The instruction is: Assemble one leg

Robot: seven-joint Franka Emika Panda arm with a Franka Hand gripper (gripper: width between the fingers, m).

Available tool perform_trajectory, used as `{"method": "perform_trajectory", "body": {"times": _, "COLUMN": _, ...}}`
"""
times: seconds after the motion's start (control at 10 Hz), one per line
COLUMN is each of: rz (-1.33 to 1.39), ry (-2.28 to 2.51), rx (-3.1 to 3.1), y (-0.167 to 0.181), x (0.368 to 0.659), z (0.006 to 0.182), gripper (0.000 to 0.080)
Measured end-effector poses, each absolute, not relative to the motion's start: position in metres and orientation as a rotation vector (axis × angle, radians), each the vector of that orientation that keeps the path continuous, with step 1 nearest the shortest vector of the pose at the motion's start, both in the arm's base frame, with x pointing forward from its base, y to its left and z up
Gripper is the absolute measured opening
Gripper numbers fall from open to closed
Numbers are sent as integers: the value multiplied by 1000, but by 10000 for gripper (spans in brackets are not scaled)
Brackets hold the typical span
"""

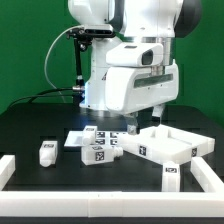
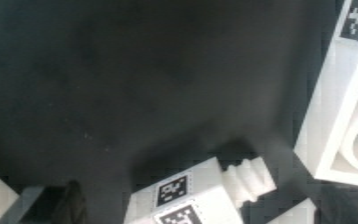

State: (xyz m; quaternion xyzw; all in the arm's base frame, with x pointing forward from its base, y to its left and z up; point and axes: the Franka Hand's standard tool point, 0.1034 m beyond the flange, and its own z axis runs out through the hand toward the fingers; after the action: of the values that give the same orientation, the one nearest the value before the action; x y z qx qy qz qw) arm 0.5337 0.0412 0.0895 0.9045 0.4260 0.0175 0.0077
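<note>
Several white legs with black-and-white tags lie on the black table: one alone toward the exterior view's left, and a cluster in front of the arm. My gripper is low over the cluster's far side, beside the corner of the large white tray-like part. In the wrist view my gripper is open. A tagged leg with a ribbed end lies between the fingers; a dark gap shows between it and the one finger I can see clearly. The other finger is hard to make out.
The marker board lies behind the leg cluster. Low white walls border the table at the exterior view's left, front and right. The tray-like part fills one side of the wrist view.
</note>
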Motion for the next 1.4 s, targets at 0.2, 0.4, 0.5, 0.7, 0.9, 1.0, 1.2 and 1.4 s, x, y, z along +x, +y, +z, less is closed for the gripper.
{"method": "perform_trajectory", "body": {"times": 0.2, "rz": 54, "ry": 1332, "rx": 2828, "y": 41, "x": 534, "z": 89, "gripper": 650}}
{"method": "perform_trajectory", "body": {"times": 0.4, "rz": 53, "ry": 1332, "rx": 2828, "y": 41, "x": 533, "z": 89, "gripper": 650}}
{"method": "perform_trajectory", "body": {"times": 0.5, "rz": 58, "ry": 1205, "rx": 2891, "y": 43, "x": 534, "z": 90, "gripper": 650}}
{"method": "perform_trajectory", "body": {"times": 0.7, "rz": 63, "ry": 962, "rx": 2995, "y": 47, "x": 539, "z": 93, "gripper": 650}}
{"method": "perform_trajectory", "body": {"times": 0.9, "rz": 89, "ry": 752, "rx": 3076, "y": 52, "x": 556, "z": 91, "gripper": 650}}
{"method": "perform_trajectory", "body": {"times": 1.0, "rz": 108, "ry": 751, "rx": 3105, "y": 43, "x": 561, "z": 92, "gripper": 650}}
{"method": "perform_trajectory", "body": {"times": 1.2, "rz": 105, "ry": 747, "rx": 3106, "y": 42, "x": 561, "z": 91, "gripper": 650}}
{"method": "perform_trajectory", "body": {"times": 1.4, "rz": 94, "ry": 533, "rx": 3158, "y": 48, "x": 566, "z": 88, "gripper": 650}}
